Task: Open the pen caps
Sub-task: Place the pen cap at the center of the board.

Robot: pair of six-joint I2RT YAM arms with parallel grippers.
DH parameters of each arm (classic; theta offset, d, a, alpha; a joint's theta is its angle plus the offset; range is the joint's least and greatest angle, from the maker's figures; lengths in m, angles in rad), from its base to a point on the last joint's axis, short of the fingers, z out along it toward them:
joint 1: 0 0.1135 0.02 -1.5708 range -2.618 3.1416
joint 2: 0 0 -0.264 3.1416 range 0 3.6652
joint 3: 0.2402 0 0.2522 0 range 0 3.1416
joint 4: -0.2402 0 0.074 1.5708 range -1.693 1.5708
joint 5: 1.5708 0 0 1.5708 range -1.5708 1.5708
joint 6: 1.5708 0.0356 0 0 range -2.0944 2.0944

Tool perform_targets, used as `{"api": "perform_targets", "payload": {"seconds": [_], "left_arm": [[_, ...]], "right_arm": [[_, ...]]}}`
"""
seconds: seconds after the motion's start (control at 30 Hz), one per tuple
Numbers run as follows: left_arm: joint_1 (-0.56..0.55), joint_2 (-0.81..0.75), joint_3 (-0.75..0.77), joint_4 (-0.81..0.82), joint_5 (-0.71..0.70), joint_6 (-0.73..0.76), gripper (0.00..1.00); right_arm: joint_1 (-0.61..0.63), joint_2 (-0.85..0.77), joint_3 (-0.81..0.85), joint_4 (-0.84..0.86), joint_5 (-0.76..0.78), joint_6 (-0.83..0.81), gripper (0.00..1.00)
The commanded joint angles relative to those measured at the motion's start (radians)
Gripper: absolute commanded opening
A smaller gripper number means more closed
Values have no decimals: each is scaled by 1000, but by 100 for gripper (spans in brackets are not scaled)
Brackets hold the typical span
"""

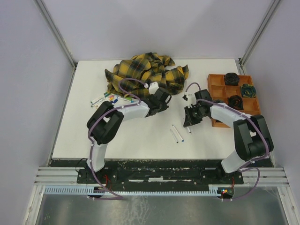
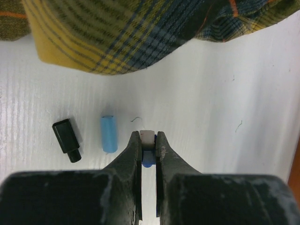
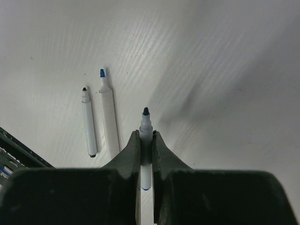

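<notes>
- over the bench [image 1: 140, 136], seen from the top camera, your left end effector [image 1: 163, 101] sits at the hem of the plaid cloth [image 1: 145, 70] and your right end effector [image 1: 190, 121] hangs near the orange tray [image 1: 216, 84]. a cluster of pens [image 1: 112, 99] with coloured ends, likely capped, lies beside the left arm. a careless swing of that arm could scatter them or drag the cloth over them.
- at the left wrist, the end effector is pinched shut on what looks like a white-and-blue cap [image 2: 148, 138], held only at the fingertips. a black cap [image 2: 67, 139] and a blue cap [image 2: 108, 133] lie loose just to its left. let go carelessly and the held cap may bounce into them, and the round blue one would roll, perhaps under the cloth.
- at the right wrist, the end effector is closed on an uncapped pen [image 3: 146, 129], its blue nib bare and pointing forward. a black-tipped pen [image 3: 87, 126] and a blue-tipped pen [image 3: 108, 117] lie side by side to its left. dip too low and the nib inks the bench. release it from height and the barrel may roll into those two or away.
</notes>
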Motion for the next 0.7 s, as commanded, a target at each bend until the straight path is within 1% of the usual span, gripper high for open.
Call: {"api": "perform_targets", "payload": {"seconds": [0.0,0.13,0.33,0.43,0.67], "left_arm": [[-4,45,106,-71,-66,-5,3],[-5,89,169,-145,-74,-21,6],[-5,112,179,-166,-87,-44,11],[-4,119,196,-182,-91,-46,15],[-1,126,208,-196,-87,-58,20]], "right_arm": [[23,18,54,-15,25,7,11],[43,42,73,-24,32,5,13],[63,78,101,-50,55,-1,15],[70,83,101,-43,77,6,23],[81,116,126,-66,85,-2,25]]}}
